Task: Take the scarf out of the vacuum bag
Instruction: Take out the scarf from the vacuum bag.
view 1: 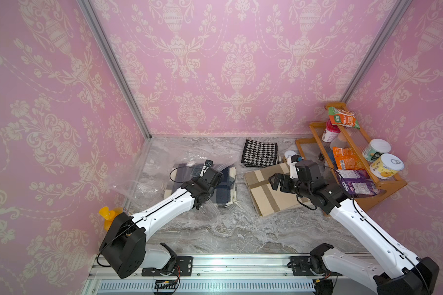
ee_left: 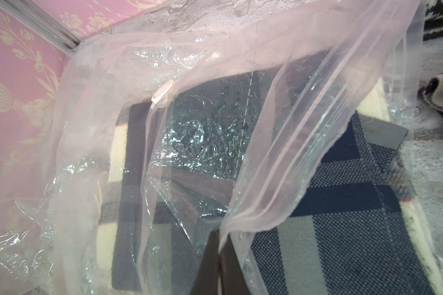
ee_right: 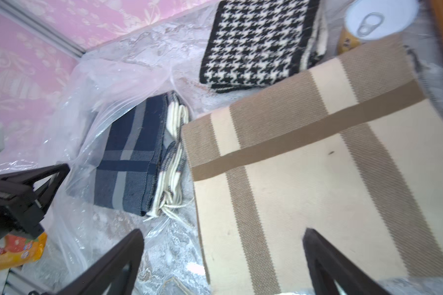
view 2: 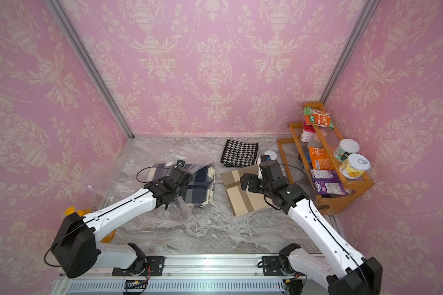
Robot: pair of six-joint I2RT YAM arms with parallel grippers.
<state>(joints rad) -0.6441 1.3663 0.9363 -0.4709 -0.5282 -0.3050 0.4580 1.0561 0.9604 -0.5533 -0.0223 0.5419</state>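
Observation:
The vacuum bag point(view 1: 143, 178) point(ee_left: 100, 127) lies crinkled on the left of the marble table, its white valve disc point(ee_left: 162, 93) on top. A navy plaid scarf point(view 1: 225, 189) point(ee_right: 131, 158) lies folded in the bag's open mouth, its fringed end sticking out toward the middle. My left gripper point(ee_left: 219, 236) is shut on the upper plastic lip of the bag's mouth and holds it raised above the scarf. My right gripper point(ee_right: 221, 232) point(view 1: 274, 182) hangs open and holds nothing, above a beige striped scarf point(ee_right: 304, 166).
A black-and-white houndstooth scarf point(view 1: 260, 153) lies folded at the back. The beige striped scarf point(view 1: 266, 201) lies right of centre. A wooden rack point(view 1: 384, 189) with cans and snack packets stands at the right wall. A yellow bottle point(view 1: 108, 214) stands by the left arm's base.

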